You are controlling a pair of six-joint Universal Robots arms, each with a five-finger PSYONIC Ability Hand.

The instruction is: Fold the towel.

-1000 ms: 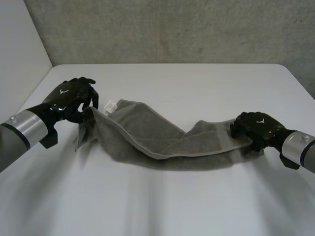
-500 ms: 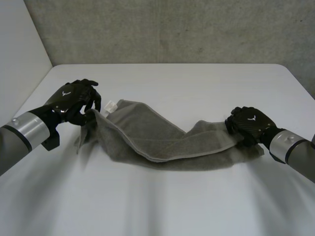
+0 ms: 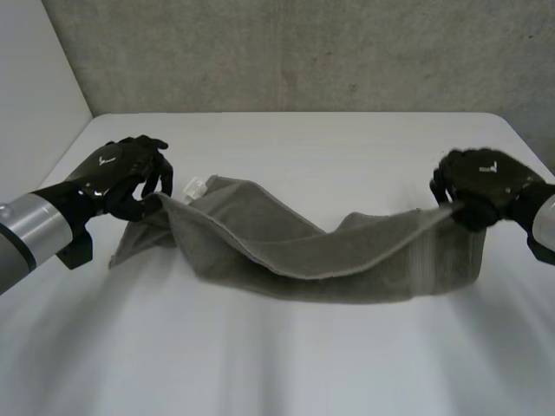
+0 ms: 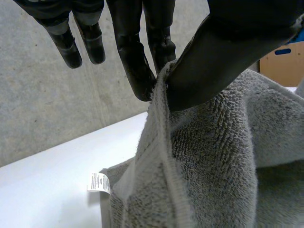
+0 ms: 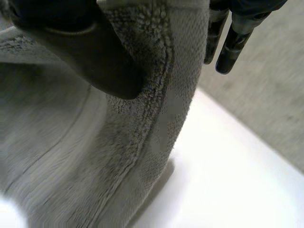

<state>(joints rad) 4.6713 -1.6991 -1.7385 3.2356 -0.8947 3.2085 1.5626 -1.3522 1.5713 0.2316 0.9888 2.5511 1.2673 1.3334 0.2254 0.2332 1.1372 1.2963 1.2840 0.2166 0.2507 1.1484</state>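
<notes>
Right hand (image 3: 486,186) rose at 3 o'clock, lifting pinched towel (image 3: 286,251) end off surface (image 3: 347,147); left hand (image 3: 121,178) pinched 9 o'clock end; long axis ran 9-to-3 between hands.

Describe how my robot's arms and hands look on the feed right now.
The left hand and right hand are glossy black, with a small white V-shaped emblem on each back. Each wrist carries a shiny silver-grey cylindrical cuff, seen on the left arm and right arm. The thumb is thick, the fingers slimmer.
</notes>
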